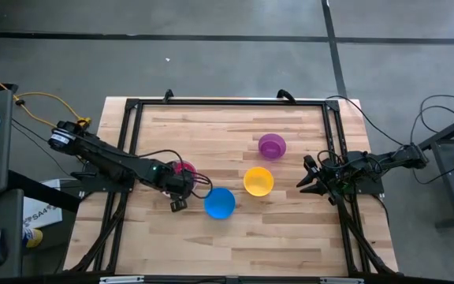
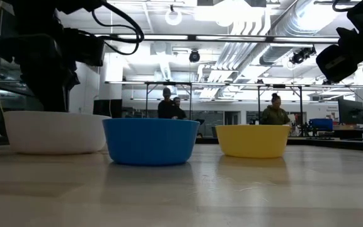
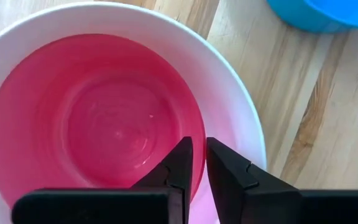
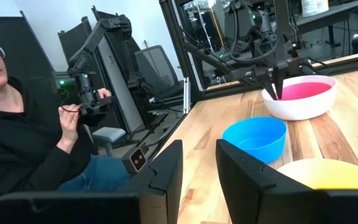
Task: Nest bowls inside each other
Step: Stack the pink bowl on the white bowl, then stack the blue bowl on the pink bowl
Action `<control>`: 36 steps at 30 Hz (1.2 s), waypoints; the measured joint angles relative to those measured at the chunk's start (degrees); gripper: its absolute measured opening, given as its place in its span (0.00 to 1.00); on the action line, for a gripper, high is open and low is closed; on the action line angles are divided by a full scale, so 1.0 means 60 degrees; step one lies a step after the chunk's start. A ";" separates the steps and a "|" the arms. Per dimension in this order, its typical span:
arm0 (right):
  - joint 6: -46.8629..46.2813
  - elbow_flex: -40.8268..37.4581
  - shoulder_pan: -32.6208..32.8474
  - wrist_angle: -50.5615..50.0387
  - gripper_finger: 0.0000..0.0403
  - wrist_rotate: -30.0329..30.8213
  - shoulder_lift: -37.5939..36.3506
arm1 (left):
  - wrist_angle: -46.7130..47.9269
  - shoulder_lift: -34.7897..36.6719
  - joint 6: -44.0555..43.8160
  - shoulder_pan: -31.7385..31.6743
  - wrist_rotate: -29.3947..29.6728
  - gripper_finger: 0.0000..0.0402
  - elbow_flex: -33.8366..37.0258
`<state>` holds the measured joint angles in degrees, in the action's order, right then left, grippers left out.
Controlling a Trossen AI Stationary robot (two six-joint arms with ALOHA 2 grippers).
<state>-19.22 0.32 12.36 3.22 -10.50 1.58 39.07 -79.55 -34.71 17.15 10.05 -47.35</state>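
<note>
A pink bowl [image 3: 98, 118] sits nested in the white bowl [image 3: 229, 81] at the table's left. My left gripper [image 3: 199, 155] points down over them with its fingers a narrow gap apart. One finger is inside the pink bowl's rim and one outside. The blue bowl [image 1: 220, 203] stands just right of them on the table. The yellow bowl [image 1: 258, 181] and the purple bowl [image 1: 272, 146] stand farther right. My right gripper [image 1: 310, 177] waits open and level at the table's right edge, holding nothing. My left gripper's fingers [image 3: 179, 168] stand astride the pink bowl's rim [image 3: 199, 134] on its near side, coming from above and pointing steeply down. I cannot tell whether they touch the rim. The pink bowl rests upright inside the white bowl.
A black frame [image 1: 132, 126] runs along the table's left, far and right sides. A seated person [image 4: 23, 137] shows beyond the table's near edge in the right wrist view. Bare wood lies along the near edge [image 1: 235, 248].
</note>
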 joint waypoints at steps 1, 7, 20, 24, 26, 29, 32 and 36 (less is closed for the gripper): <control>0.0001 0.0000 0.0004 0.0000 0.23 0.0000 -0.0001 | 0.0021 0.0015 -0.0002 0.0000 0.0002 0.12 0.0000; 0.0001 0.0000 0.0000 0.0000 0.23 0.0001 0.0000 | 0.0344 0.0373 -0.0006 0.0018 0.0086 0.12 -0.0055; 0.0003 0.0000 0.0003 0.0004 0.23 0.0004 0.0138 | 0.0259 0.1046 -0.0017 0.0018 -0.0162 0.12 -0.0055; 0.0000 0.0000 0.0004 0.0004 0.23 0.0000 0.0189 | 0.0268 0.1183 -0.0014 0.0018 -0.0166 0.12 -0.0051; 0.0002 0.0000 0.0004 0.0012 0.23 -0.0007 0.0182 | 0.0036 0.1266 0.0086 0.0016 -0.0144 0.12 -0.0069; 0.0000 0.0001 0.0004 0.0007 0.23 0.0004 0.0219 | -0.0077 0.1518 0.0368 0.0018 -0.0096 0.12 -0.0057; 0.0000 0.0003 0.0004 0.0007 0.23 0.0000 0.0254 | -0.0179 0.1719 0.0778 0.0018 0.0148 0.12 -0.0058; 0.0001 0.0000 0.0004 0.0005 0.23 0.0000 0.0310 | -0.0956 0.1711 0.1593 0.0015 0.0355 0.12 -0.0052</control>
<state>-19.22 0.32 12.38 3.26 -10.50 3.44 33.33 -69.28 -25.15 17.23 12.19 -47.67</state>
